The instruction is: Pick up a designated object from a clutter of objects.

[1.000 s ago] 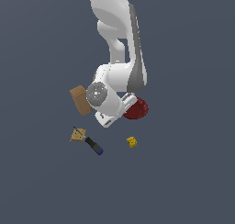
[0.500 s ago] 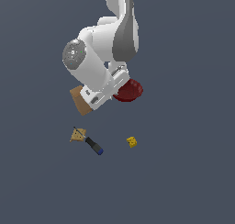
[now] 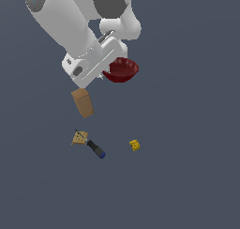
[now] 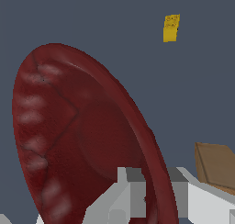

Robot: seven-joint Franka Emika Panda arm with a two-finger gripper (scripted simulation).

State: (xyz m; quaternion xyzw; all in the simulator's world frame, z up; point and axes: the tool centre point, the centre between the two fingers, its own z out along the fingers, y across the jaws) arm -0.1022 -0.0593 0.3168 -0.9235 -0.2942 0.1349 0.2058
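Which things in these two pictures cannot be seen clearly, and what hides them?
- Tool: exterior view, covered by the arm; wrist view, lower finger parts cut by the picture edge.
- Bowl: near rim behind the arm, exterior view.
- Tan box: cut by the wrist view's edge.
- Screwdriver tip: too small, over the tan block.

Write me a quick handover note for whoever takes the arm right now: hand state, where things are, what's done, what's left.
Hand: shut on the rim of the round dark red ribbed bowl.
Others: tan cardboard box, black-and-blue screwdriver touching a small tan block, small yellow cube.
Done: bowl gripped; it looks lifted, though no contact shows.
Left: confirm it is clear, and hold.
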